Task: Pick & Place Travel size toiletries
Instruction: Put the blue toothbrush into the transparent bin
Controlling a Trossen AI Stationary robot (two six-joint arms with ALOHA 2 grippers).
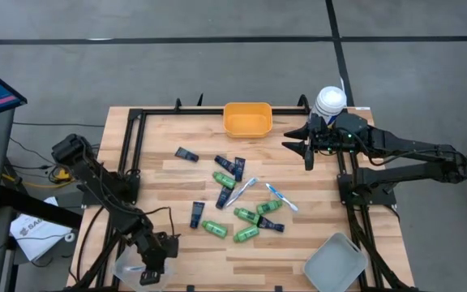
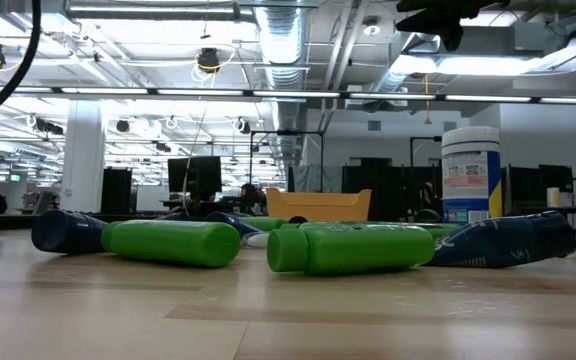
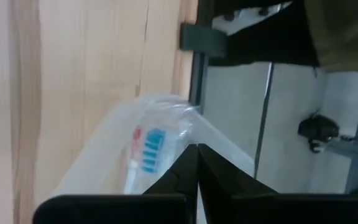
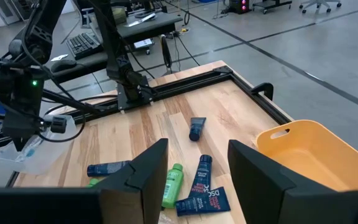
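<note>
Left claw [image 1: 148, 272]: fully closed, empty, at the worktop's [image 1: 169, 251] near-left corner over a clear plastic bin [image 3: 160, 134] containing a toothbrush [image 3: 143, 152]. Right claw [image 4: 197, 163]: half open, empty, raised beside the yellow bin [image 1: 247, 118]. Green bottles [image 1: 246, 234], navy tubes [image 1: 197, 214] and toothbrushes [image 1: 281, 197] lie scattered mid-worktop.

Five small bright green plastic bottles [image 1: 223, 179], six flat dark navy tubes [image 1: 186, 154] and two slim white-and-blue toothbrushes [image 1: 280, 196] lie on the wooden table [image 1: 152, 195]. There is one orange plastic bin [image 1: 247, 128] and one grey tray [image 1: 335, 264]. One white canister [image 1: 329, 100] stands beside the right claw [image 1: 298, 148], and one clear plastic bin stands by the left claw [image 1: 151, 276].
</note>
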